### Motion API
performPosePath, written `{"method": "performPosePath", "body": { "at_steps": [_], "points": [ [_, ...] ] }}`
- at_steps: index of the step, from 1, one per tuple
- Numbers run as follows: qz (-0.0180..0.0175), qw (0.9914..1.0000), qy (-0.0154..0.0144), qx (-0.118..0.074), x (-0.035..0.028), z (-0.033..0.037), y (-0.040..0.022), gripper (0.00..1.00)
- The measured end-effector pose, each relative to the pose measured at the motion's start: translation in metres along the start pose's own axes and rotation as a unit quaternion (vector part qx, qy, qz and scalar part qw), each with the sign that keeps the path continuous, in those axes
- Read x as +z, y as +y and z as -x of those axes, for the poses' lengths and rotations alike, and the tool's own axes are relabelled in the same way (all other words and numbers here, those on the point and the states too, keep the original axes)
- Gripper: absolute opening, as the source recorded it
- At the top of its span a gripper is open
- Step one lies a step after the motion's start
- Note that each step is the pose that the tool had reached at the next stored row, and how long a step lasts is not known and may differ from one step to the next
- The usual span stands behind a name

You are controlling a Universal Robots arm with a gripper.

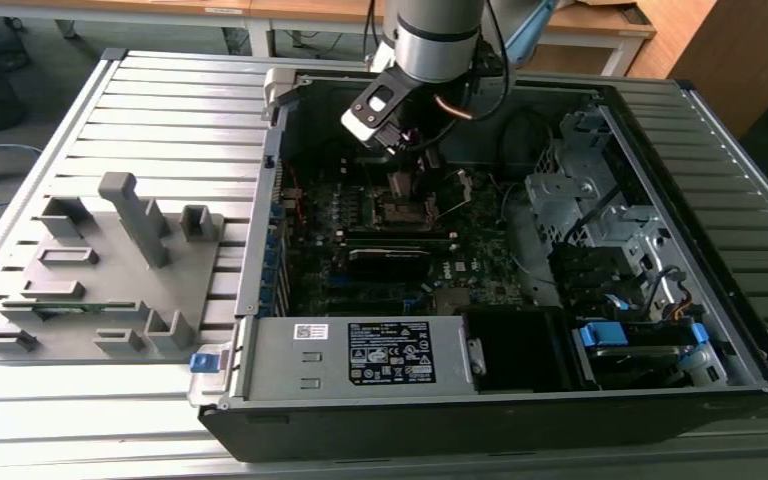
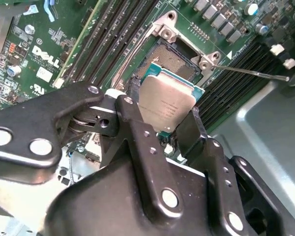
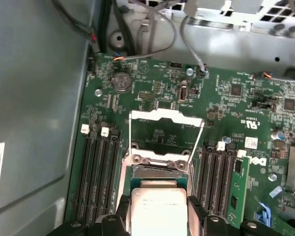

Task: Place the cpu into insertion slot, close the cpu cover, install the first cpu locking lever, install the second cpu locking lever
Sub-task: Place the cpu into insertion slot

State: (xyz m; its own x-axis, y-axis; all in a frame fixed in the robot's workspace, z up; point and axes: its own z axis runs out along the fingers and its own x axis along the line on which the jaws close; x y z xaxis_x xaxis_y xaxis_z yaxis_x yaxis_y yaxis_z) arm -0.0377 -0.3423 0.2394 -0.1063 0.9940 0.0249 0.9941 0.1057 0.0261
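Clamping the cpu [image 2: 168,101] by two opposite edges, the gripper [image 2: 163,109] holds the chip flat, grey metal top up, over the insertion slot [image 2: 176,58] inside an open computer case [image 1: 704,330]. The chip is square (so no long axis to speak of), and its sides run roughly parallel to the slot's silver rim. Whether its underside touches the socket cannot be told.

The cpu cover [image 3: 167,117] stands flipped up on the side of the slot away from the fingers [image 3: 124,216], with green board showing through its window. A thin wire lever [image 2: 255,73] juts sideways from a corner of the slot, clear of the chip. Banks of long black memory slots [image 3: 99,177] flank the socket on two sides, and grey cables [image 3: 192,54] trail over the board beyond the cover.

In the exterior view a labelled power supply box [image 1: 357,350] sits along the case's near side. A grey fixture tray [image 1: 104,260] lies on the slatted table [image 1: 184,100] to the exterior view's left, well apart. The black fingers and the chip hide part of the slot, and the frame edge cuts off the chip's lower part in the first wrist view.
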Motion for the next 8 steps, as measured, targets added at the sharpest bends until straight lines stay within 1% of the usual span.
{"method": "performPosePath", "body": {
  "at_steps": [2,5,8],
  "points": [
    [0.0004,0.99984,-0.0005,0.018,0.0008,0.0,0.0,0.54],
    [0.001,0.99912,-0.0012,0.042,0.0022,0.0001,-0.0001,0.54],
    [0.003,0.99883,-0.0015,0.048,0.0051,0.0001,-0.0002,0.54]
  ]
}}
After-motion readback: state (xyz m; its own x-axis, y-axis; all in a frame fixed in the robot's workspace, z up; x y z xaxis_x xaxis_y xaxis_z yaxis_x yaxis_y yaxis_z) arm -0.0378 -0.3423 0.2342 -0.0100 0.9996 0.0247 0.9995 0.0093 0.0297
